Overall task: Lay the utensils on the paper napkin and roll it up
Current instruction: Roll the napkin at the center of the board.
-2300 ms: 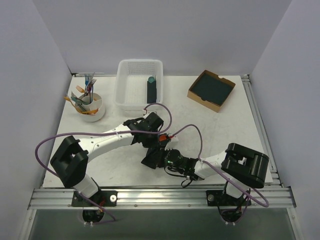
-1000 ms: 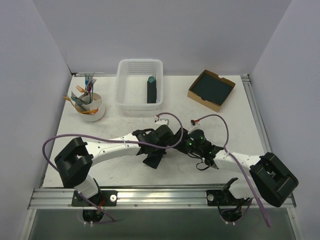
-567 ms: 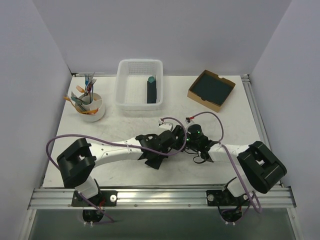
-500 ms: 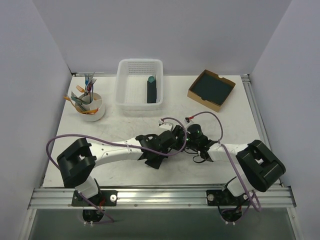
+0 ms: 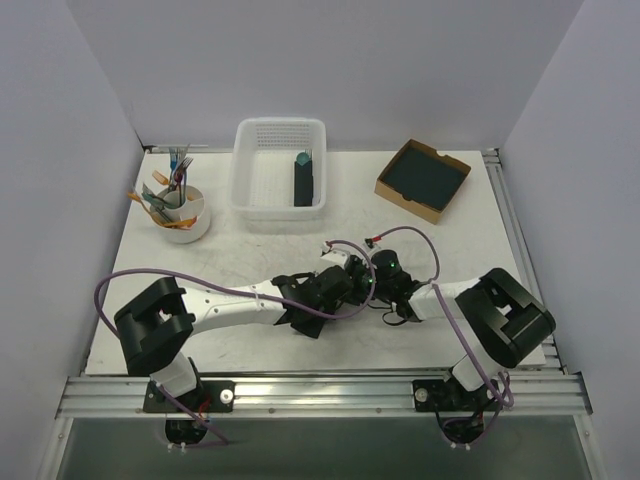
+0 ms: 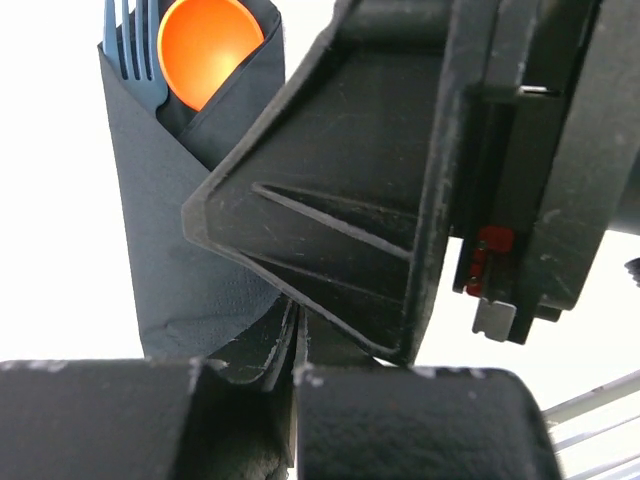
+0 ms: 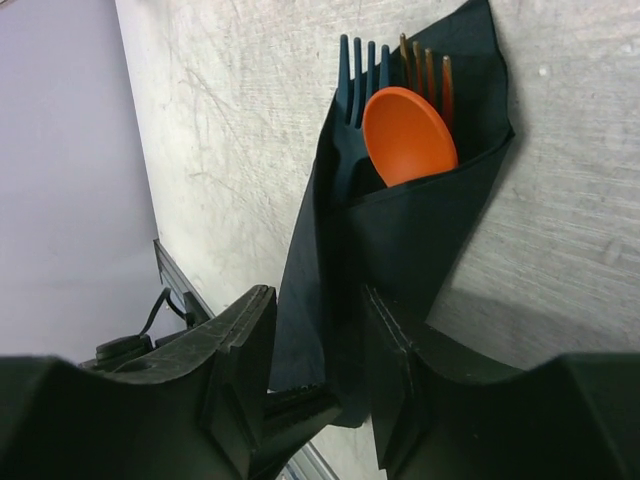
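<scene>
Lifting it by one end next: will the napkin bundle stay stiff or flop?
The napkin bundle has plastic utensils inside, so it likely stays mostly stiff. The orange spoon and blue fork sit in an open-topped pocket; tilting might spill them.

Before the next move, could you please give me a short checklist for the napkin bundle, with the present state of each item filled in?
1. Utensils inside the paper napkin: ok; their heads show at its open top.
2. Napkin wrapped around them: ok; how tightly, cannot tell.
3. Left gripper shut on the napkin's lower end: ok.
4. Right gripper gripping the napkin: cannot tell; its fingers flank the lower end.
5. Clearance between the two grippers: cannot tell; they crowd together at the bundle.
</scene>
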